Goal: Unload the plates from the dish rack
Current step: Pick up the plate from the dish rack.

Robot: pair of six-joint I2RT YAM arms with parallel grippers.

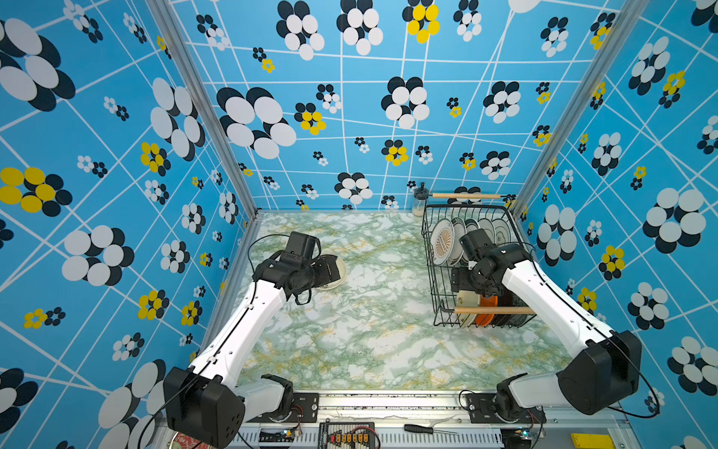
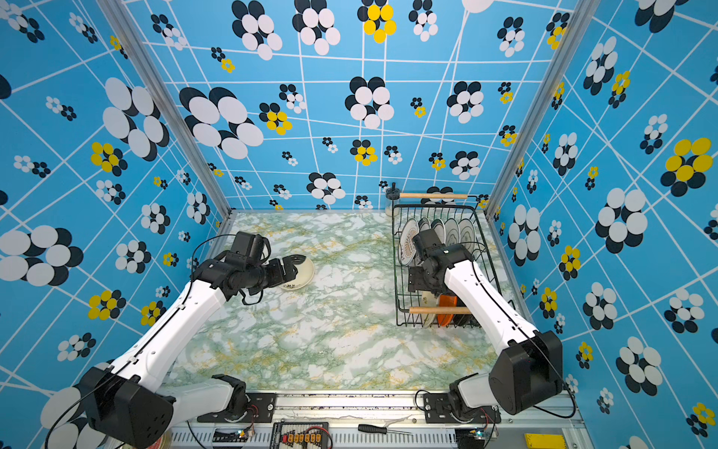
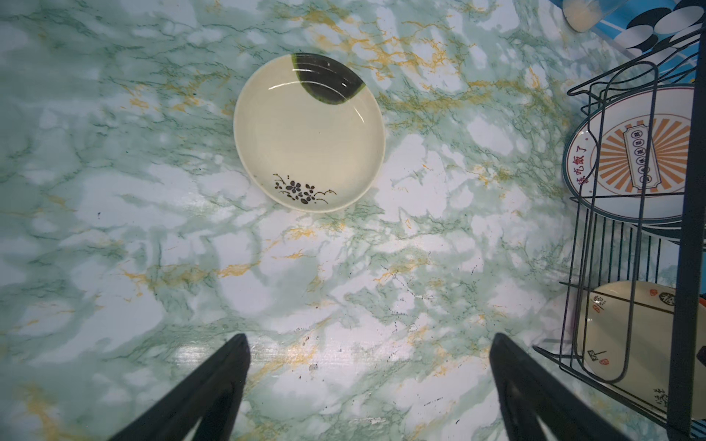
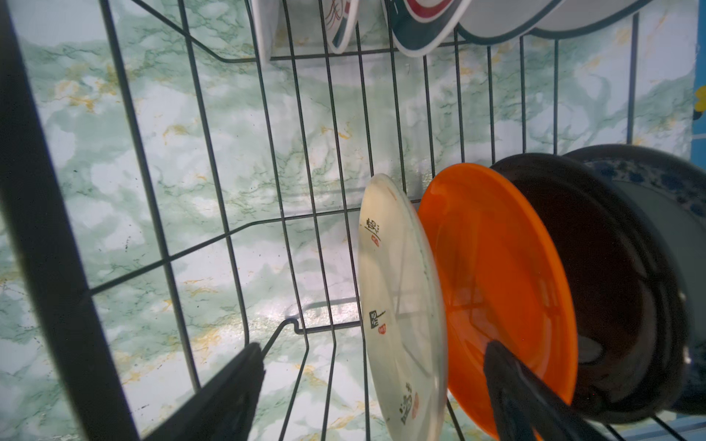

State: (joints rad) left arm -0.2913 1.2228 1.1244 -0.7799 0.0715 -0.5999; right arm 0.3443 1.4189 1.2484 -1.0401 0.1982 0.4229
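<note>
A small cream plate with a dark patch (image 3: 309, 133) lies flat on the marble table, also visible in both top views (image 1: 337, 276) (image 2: 307, 274). My left gripper (image 3: 368, 340) hovers open just above and beside it, holding nothing. The black wire dish rack (image 1: 435, 280) stands at the back right. Large white plates (image 1: 443, 241) stand in its far row. A cream plate (image 4: 397, 286), an orange plate (image 4: 496, 267), a black plate (image 4: 603, 267) and a blue-patterned plate (image 4: 668, 198) stand in the near row. My right gripper (image 4: 372, 347) reaches down into the rack, open, its jaws either side of the cream plate's rim.
A small glass jar (image 1: 419, 202) stands at the rack's far left corner. One of the rack's wooden handles (image 1: 493, 310) crosses above the near plates. A screwdriver (image 1: 423, 428) lies on the front rail. Patterned walls enclose the table on three sides.
</note>
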